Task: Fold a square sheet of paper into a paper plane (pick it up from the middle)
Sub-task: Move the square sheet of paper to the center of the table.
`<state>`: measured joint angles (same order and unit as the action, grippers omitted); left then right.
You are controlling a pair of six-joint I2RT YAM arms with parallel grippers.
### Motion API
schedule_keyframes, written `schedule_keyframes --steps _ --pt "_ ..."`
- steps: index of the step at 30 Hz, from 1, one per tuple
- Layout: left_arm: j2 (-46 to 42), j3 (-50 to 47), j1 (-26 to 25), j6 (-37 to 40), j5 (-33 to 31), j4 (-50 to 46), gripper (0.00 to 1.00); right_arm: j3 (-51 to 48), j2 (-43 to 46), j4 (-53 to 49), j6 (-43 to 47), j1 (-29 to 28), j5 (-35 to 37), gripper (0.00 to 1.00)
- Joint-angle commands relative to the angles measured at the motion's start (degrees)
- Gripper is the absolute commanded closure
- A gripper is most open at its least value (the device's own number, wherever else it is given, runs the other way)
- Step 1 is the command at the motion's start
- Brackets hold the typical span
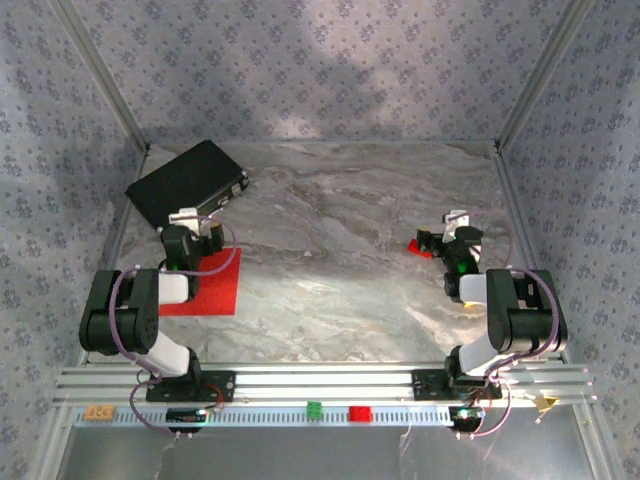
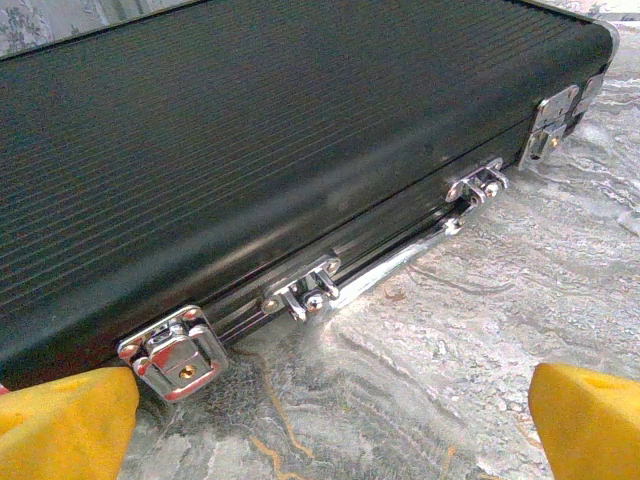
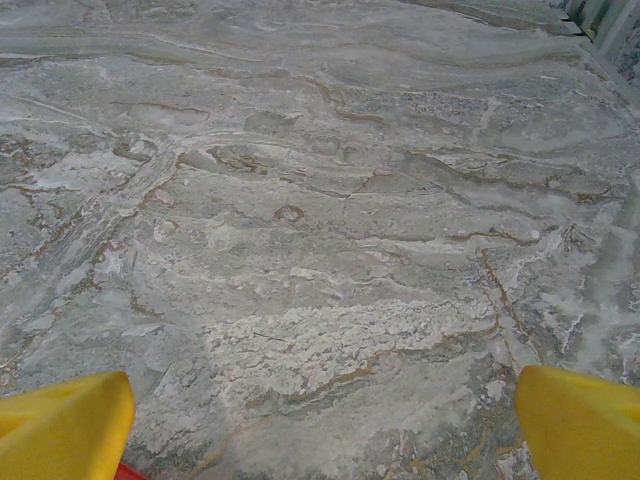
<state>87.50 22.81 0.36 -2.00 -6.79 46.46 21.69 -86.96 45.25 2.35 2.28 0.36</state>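
My left gripper point(image 2: 325, 430) stands with its yellow fingers point(image 2: 65, 425) wide apart and nothing between them. It is nosed up to the big flat black ribbed case point(image 2: 250, 150), whose chrome latches point(image 2: 175, 360) face the wrist camera across a strip of grey marble-patterned worktop point(image 2: 480, 330). My right gripper point(image 3: 325, 425) is likewise spread and empty, low over bare worktop on the right side. Just beside it is a small red object point(image 1: 424, 246) that I cannot identify at this size. Seen from above, the thin bright red square sheet of paper point(image 1: 218, 285) lies flat on the worktop at the left. It is partly under the left arm and nearer the bases than that gripper, which points away from it toward the case. I can make out no crease in the part that shows. A small chunky red block point(image 1: 359, 413) and a green one point(image 1: 314, 409) sit on the rail at the near edge, well apart from the sheet. By my reading the task has not begun. The sheet has yet to be lifted from its middle, and every fold of the plane is left to make.
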Motion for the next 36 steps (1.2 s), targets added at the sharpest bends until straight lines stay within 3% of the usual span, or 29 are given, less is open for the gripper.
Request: schedule_keyframes --steps 1,13,18,26,32,34,36 --pt "0.37 0.77 0.12 -0.12 1.26 0.32 0.0 1.09 -0.24 0.27 -0.79 0.17 -0.36 0.01" --pt "-0.97 -2.08 0.08 1.48 5.39 4.4 0.0 -0.19 0.62 1.96 0.45 -1.15 0.58 0.01" --pt "-4.44 -2.12 0.06 0.58 3.32 1.74 0.0 0.03 4.95 -1.84 0.27 -1.93 4.05 0.01" --pt "-16.46 3.85 0.17 -4.8 -1.77 -20.5 0.0 6.02 22.51 -29.37 -9.93 -1.84 7.44 0.01" --pt "-23.45 11.7 0.15 -19.65 -8.03 -44.21 0.0 12.91 26.98 -51.38 -31.84 -1.8 5.07 0.01" --pt "-23.89 15.15 0.38 -25.08 -8.0 -53.33 0.0 12.68 27.57 -54.05 -33.08 -1.26 -2.96 0.01" --pt "-23.59 17.03 0.64 -23.74 -1.28 -56.78 0.0 10.21 28.51 -50.95 -35.03 -1.77 -11.06 0.01"
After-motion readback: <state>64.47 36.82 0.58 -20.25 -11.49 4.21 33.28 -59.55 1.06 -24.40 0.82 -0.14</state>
